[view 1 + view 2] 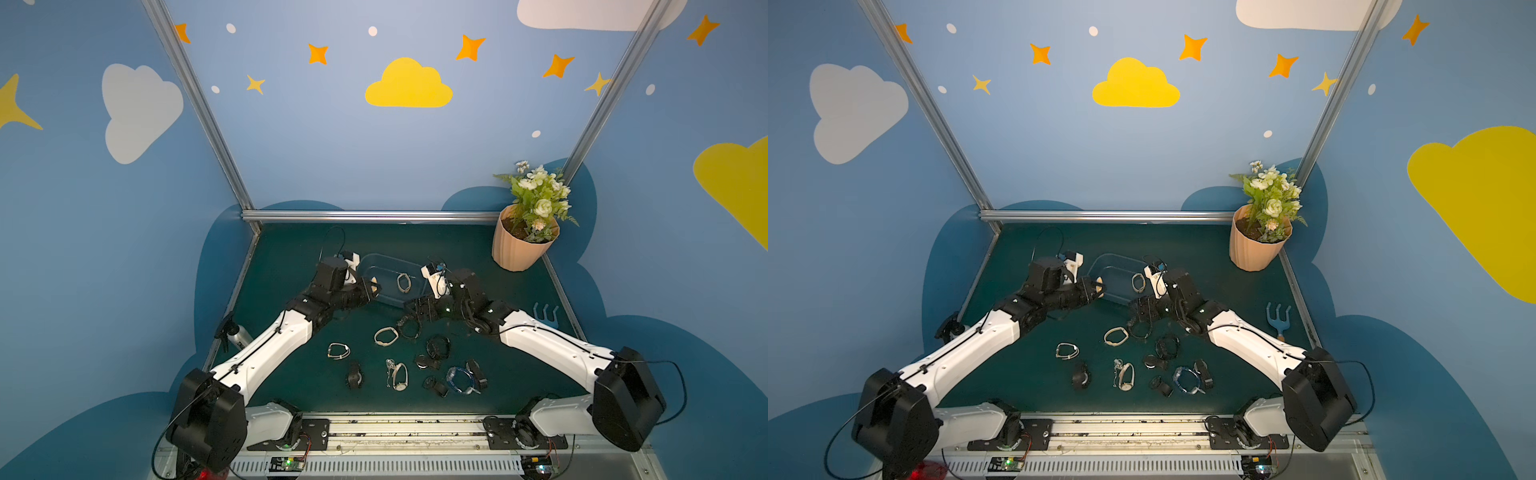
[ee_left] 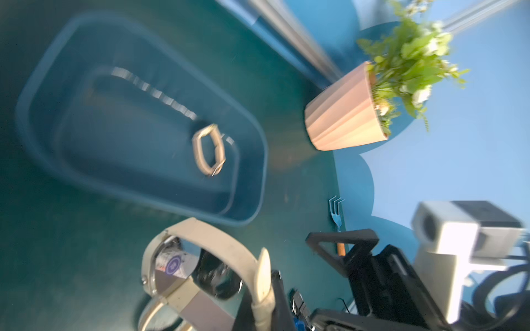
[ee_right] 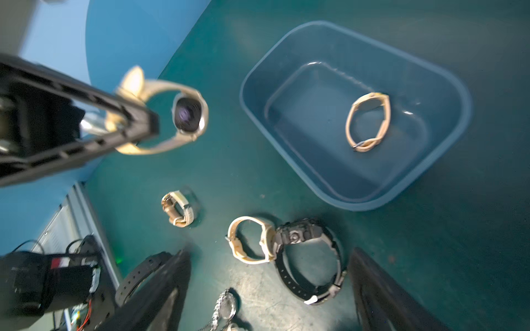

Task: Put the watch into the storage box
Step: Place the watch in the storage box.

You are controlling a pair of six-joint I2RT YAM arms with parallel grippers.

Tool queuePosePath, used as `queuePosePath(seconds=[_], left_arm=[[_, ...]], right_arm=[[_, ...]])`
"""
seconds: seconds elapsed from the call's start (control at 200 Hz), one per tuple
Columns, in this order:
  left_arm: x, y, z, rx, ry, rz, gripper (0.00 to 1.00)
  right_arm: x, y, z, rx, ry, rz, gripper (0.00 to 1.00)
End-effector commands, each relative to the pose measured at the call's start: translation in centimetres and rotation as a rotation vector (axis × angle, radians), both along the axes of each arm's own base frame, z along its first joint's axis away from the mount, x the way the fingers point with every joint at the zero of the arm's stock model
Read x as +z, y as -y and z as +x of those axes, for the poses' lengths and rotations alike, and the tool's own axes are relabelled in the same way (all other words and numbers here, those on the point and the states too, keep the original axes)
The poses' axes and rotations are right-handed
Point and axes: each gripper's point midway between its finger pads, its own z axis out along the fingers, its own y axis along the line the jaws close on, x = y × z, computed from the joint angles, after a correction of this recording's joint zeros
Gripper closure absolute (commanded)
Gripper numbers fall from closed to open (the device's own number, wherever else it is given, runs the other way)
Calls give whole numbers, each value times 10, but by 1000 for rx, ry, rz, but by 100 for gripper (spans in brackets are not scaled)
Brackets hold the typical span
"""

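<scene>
In the left end effector (image 3: 143, 126), clenched tight: the beige watch (image 3: 187, 116), pinched by its strap, aloft near the rim of the storage box (image 3: 253, 109). Carry fully over the rim, lower toward bare floor clear of the tan watch (image 3: 370, 123) lying inside, only then let go. Hold the right end effector (image 3: 269, 255), spread wide and empty above the black watch (image 3: 301, 238) on the desk (image 3: 430, 258), well apart.

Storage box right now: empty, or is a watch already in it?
Not empty. One tan-strapped watch lies on the floor of the storage box, buckled into a loop; the rest of the floor is bare.
</scene>
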Motion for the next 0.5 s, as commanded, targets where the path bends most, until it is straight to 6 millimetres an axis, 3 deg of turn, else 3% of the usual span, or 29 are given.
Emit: queuePosePath(seconds=[0.0,0.115,0.225,0.496], left_arm=[[-19,11,13,-54,-23,73,92],[-28,40,33,-95,-24,103,92],[-48,62,50,-115,-46,231,94],[-91,94,74,-143,-84,436,94]], right_arm=[[15,15,10,-86,7,25,13],[15,30,14,-131,-14,37,13],[14,44,15,-173,-25,28,13],[9,66,14,-245,-42,49,13]])
